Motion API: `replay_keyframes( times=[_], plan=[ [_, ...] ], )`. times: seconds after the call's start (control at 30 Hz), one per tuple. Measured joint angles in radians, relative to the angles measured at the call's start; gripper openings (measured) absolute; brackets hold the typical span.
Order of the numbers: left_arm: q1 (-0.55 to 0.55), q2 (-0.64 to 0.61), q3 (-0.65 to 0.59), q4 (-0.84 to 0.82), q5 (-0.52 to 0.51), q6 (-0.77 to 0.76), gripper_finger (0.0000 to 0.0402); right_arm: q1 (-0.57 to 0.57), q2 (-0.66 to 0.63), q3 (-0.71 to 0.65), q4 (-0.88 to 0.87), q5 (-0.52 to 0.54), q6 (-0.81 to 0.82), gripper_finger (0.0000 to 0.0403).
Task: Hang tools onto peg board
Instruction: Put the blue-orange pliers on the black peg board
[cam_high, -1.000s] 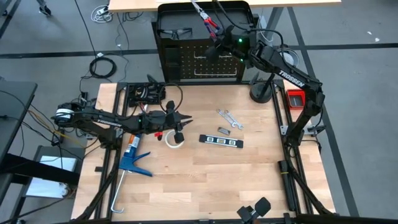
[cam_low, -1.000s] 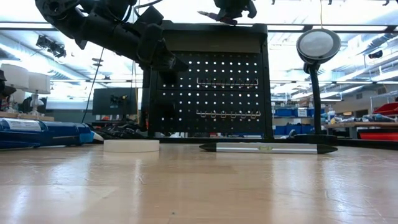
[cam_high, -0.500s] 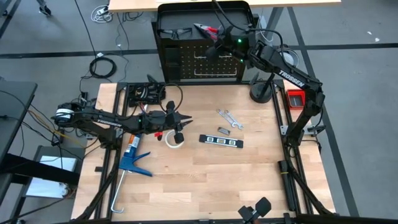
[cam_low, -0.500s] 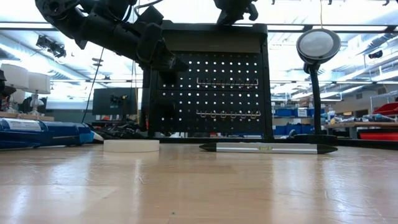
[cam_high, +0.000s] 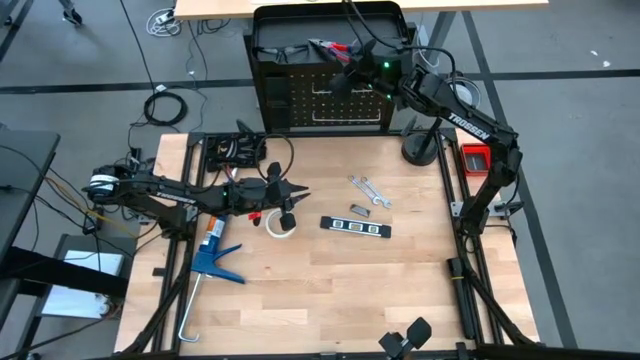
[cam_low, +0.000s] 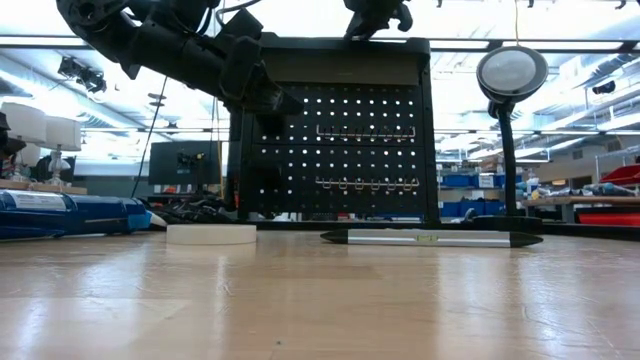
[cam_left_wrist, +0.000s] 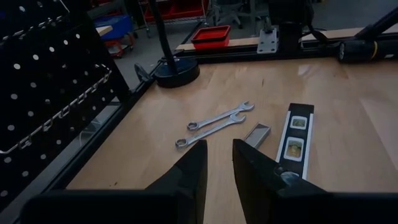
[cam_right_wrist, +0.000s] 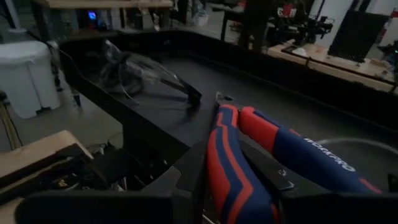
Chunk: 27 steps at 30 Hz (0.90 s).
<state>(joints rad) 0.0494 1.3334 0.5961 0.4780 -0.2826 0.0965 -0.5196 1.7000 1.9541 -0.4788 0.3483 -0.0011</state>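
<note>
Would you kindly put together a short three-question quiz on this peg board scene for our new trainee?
1. True or false: the right gripper holds the red-handled pliers over the top of the peg board.
2. Which lies nearest the left gripper? A) white tape roll B) wrenches C) lamp
3. Fill in: the safety glasses lie on ___ of the peg board's frame.

Key: 1 true; 2 A; 3 top.
</note>
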Motion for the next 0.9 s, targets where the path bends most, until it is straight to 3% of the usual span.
replay_keyframes(
  times=[0.9],
  plan=[
    [0.000,0.000,0.000,0.002,0.002,-0.056,0.0078,0.014,0.000,0.000,0.013,-0.046,-0.010,0.0110]
  ],
)
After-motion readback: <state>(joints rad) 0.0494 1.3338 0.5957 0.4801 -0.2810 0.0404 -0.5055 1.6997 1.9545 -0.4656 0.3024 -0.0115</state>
